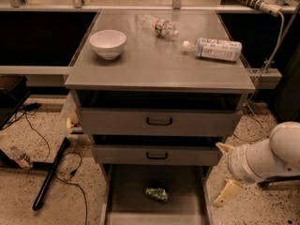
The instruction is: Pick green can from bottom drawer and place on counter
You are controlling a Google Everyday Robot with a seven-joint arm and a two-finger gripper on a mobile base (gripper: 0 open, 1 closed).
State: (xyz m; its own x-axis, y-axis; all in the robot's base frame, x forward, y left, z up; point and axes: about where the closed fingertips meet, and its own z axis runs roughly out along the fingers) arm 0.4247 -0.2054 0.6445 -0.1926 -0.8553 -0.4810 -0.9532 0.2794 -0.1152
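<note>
The green can (157, 194) lies on its side on the floor of the open bottom drawer (129, 186), near the middle. The counter (154, 64) is the grey top of the cabinet above. My gripper (217, 175) is at the lower right, beside the drawer's right wall and to the right of the can, a little above it. Its two cream fingers (228, 191) are spread wide apart and hold nothing.
A white bowl (108, 42) stands on the counter's left. Two clear plastic bottles (160, 26) (216, 48) lie on its back and right. Two drawer fronts with black handles (159, 121) sit above the open drawer. Cables and a black bar (49, 177) lie on the floor at left.
</note>
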